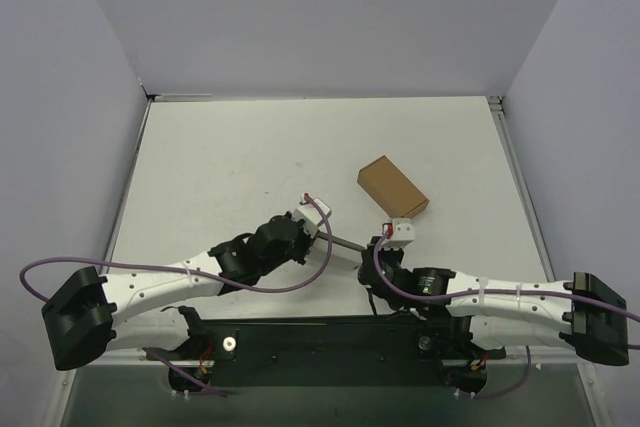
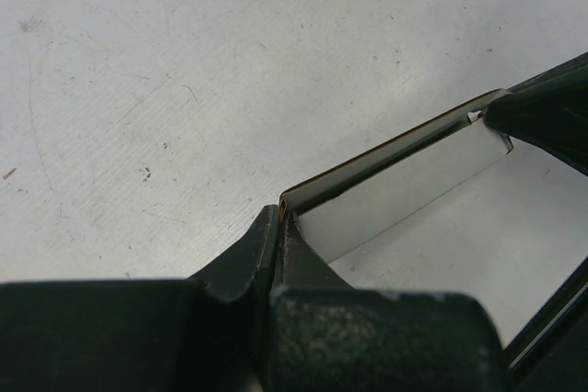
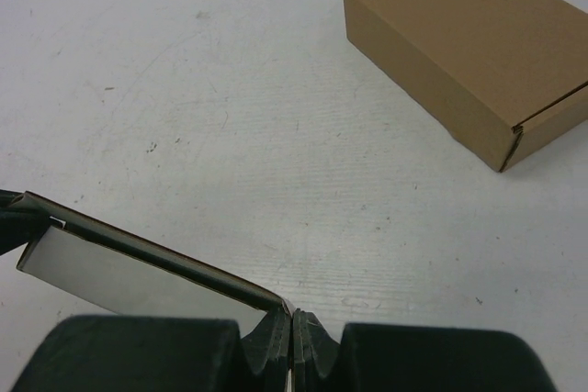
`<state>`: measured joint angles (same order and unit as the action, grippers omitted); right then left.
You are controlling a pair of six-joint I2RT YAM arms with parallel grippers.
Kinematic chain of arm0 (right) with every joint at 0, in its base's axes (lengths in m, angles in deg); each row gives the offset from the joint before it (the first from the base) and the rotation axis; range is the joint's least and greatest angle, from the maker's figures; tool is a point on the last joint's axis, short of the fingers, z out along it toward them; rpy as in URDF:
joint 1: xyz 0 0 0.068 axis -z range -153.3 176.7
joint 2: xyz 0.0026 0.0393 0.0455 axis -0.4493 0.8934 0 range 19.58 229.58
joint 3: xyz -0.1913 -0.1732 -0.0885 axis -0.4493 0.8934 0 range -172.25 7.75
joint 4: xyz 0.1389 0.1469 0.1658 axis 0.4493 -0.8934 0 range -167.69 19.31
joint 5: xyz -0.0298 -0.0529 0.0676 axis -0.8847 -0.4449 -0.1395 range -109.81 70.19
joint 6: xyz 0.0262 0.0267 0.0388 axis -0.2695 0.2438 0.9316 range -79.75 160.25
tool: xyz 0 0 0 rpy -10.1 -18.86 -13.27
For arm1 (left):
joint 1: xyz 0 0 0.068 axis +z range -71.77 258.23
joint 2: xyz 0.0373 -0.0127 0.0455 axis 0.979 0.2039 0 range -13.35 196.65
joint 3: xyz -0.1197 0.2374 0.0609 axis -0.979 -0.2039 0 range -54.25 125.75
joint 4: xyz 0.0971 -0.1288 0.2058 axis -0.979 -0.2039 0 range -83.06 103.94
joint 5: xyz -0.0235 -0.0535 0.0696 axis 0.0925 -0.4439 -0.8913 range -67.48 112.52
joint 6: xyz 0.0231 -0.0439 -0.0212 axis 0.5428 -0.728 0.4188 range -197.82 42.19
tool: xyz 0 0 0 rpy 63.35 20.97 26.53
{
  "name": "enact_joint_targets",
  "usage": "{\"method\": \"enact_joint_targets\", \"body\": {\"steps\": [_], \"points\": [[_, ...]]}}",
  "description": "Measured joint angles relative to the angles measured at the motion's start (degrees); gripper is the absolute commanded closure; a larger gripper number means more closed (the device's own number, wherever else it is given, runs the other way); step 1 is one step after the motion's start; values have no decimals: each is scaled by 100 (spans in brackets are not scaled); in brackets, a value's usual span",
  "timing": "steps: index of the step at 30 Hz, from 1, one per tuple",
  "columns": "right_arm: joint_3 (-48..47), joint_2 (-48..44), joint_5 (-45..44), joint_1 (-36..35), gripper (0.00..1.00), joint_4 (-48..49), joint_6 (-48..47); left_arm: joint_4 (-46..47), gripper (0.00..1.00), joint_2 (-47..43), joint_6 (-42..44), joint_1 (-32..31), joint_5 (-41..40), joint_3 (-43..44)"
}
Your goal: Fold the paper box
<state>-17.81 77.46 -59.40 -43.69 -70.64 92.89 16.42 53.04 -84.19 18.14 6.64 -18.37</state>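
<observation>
Closest to the left wrist camera, the left hand (image 2: 280,218) is clamped shut on one end of the thin white-grey paper box blank (image 2: 404,181). The right hand (image 3: 292,319) pinches the other end, its black fingers closed tight on the card. The blank stretches between the two hands as a long narrow strip, with a pale inner face, a darker outer edge and a fold at each held end. From above it shows only as a thin line near the front of the white table (image 1: 230,147), between the two wrists. A closed brown cardboard box (image 3: 469,43) lies flat on the table beyond the right hand, apart from the blank; its flaps are shut, so its inside cannot be seen. The tabletop around it is scuffed and speckled.
</observation>
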Motion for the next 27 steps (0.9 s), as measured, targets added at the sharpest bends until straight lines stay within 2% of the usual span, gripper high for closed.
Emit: {"method": "enact_joint_targets", "body": {"steps": [6, 12, 15, 16, 19, 26, 27], "points": [[-203, 446, -568, -157, 100, -116, 455, -229, 100, 256, -286, 160, 15, 271], [-330, 691, -807, -173, 100, -170, 673, -354, 100, 468, -750, 527, 389, 457], [-363, 732, -855, -173, 100, -216, 654, -361, 84, 461, -929, 627, 579, 455], [-367, 732, -868, -173, 100, -234, 640, -361, 71, 444, -964, 647, 649, 446], [-396, 737, -911, -192, 100, -369, 507, -396, 52, 280, -1034, 715, 811, 385], [-507, 811, -953, -251, 100, -603, 197, -595, 35, -723, -1143, 1294, 1340, 39], [-538, 844, -966, -256, 100, -634, 149, -612, 35, -872, -1141, 1381, 1423, 28]]}}
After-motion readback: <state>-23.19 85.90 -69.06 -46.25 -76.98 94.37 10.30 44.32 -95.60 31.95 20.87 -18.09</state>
